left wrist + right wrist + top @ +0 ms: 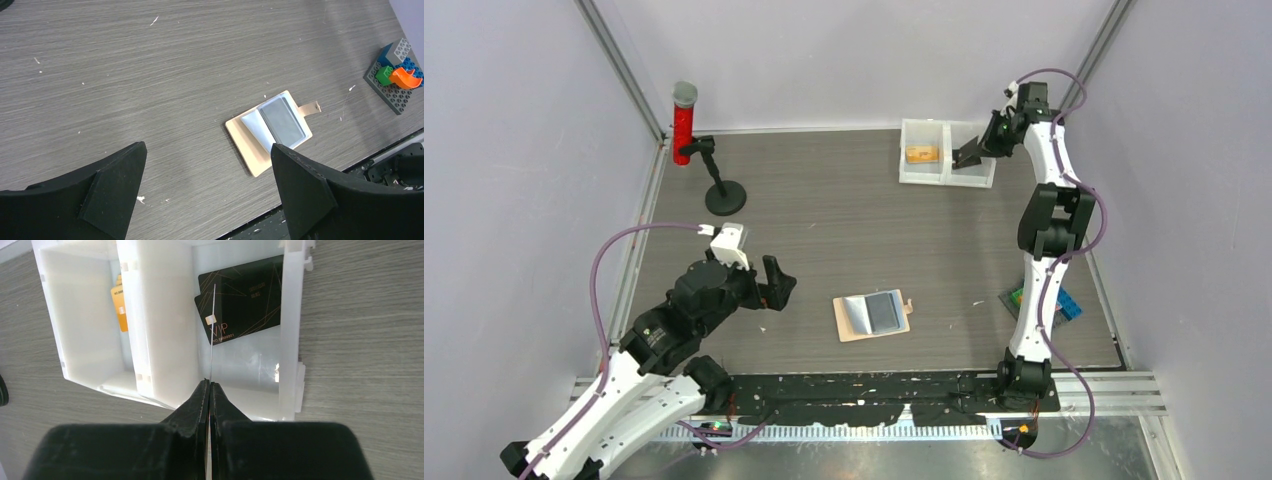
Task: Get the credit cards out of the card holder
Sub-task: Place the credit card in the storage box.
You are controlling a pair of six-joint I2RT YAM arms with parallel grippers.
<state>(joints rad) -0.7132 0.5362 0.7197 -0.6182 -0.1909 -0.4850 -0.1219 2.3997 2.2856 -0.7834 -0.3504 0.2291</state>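
Just beyond the tips of the right gripper (209,386), the black card (240,300) reads "VIP" in gold, above a small "NO." line, digits blurred; the orange card (119,302), further left, shows "NO." too

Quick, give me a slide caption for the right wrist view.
Right tool shut on a credit card held edge-on above a compartment of the white bin holding black cards.
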